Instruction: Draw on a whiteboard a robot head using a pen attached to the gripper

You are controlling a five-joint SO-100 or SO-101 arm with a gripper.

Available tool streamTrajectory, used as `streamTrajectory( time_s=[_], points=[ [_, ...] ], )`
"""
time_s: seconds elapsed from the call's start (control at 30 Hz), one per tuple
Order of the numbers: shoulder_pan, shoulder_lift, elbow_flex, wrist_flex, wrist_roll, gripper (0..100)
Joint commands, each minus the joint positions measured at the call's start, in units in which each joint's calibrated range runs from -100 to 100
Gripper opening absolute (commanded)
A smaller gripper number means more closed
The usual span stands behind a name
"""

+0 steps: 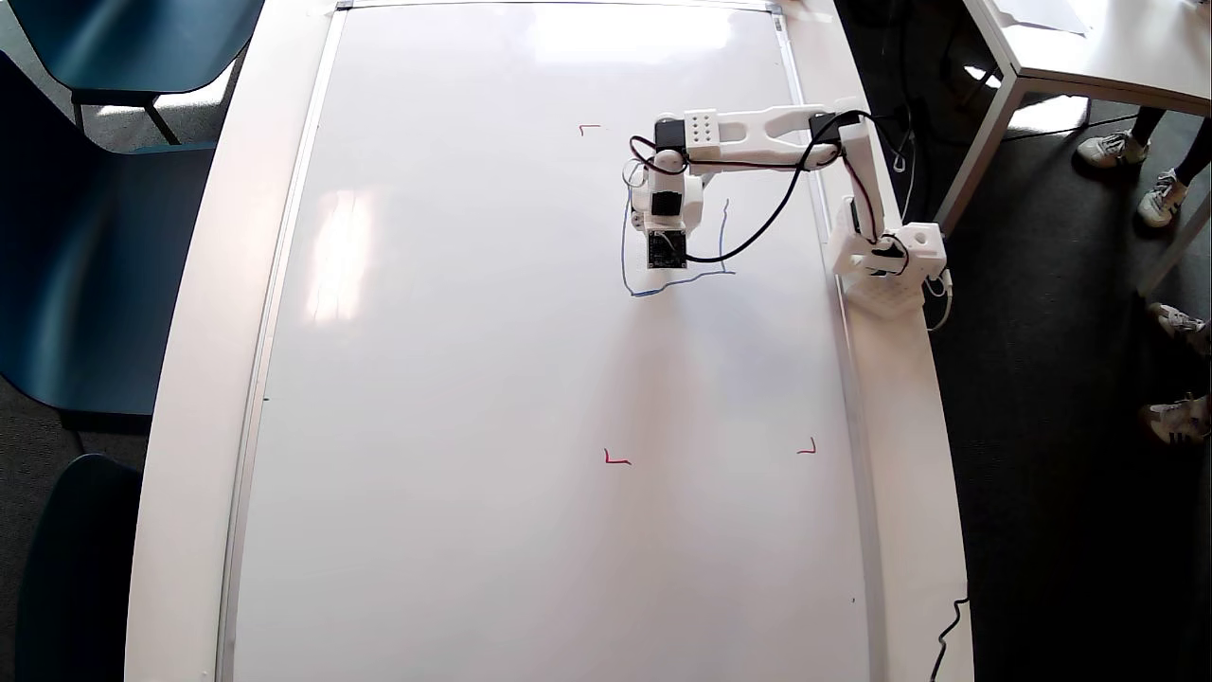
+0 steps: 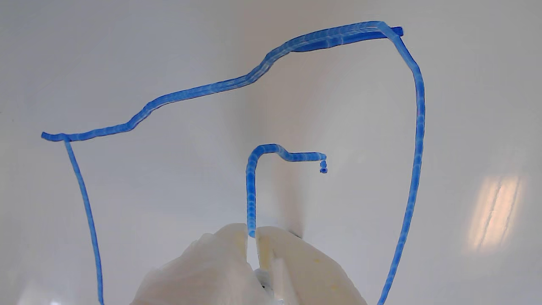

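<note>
Overhead view: the arm is reaching from its base (image 1: 890, 275) at the right table edge over the whiteboard (image 1: 473, 379), with the gripper (image 1: 666, 223) hanging above the robot head (image 1: 677, 279). Three sides of the blue outline are showing; the top side is lying under the arm and cannot be confirmed. Three red corner marks (image 1: 616, 459) are visible around the work area. The pen is not distinguishable here.

Wrist view: the gripper (image 2: 253, 231) is showing two white fingers (image 2: 220, 254) pressed nearly together, apparently pinching the pen, of which only a sliver may be showing low between them. The robot head (image 2: 417, 127) outline is enclosing a smaller hooked stroke (image 2: 271, 149), which is running down to the fingertips on the whiteboard (image 2: 127, 51).

Assessment: the outer frame appears largely drawn and the first inner rectangle is in progress. The next move is calling for steady tip contact while closing this small rectangle; the remaining inner features and antenna are still outstanding.
</note>
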State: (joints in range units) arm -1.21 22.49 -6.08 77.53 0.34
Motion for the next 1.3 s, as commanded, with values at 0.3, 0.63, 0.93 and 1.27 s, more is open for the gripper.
streamTrajectory(
  time_s=[0.3, 0.63, 0.93, 1.27],
  points=[
    [-4.94, 0.28, -0.6, -0.3, -1.2, 1],
    [-5.39, -0.65, -0.78, -0.04, -1.25, 1],
    [1.32, -5.43, -7.41, 4.05, -1.25, 1],
    [8.46, -12.39, -4.77, 8.48, -1.2, 1]
  ],
)
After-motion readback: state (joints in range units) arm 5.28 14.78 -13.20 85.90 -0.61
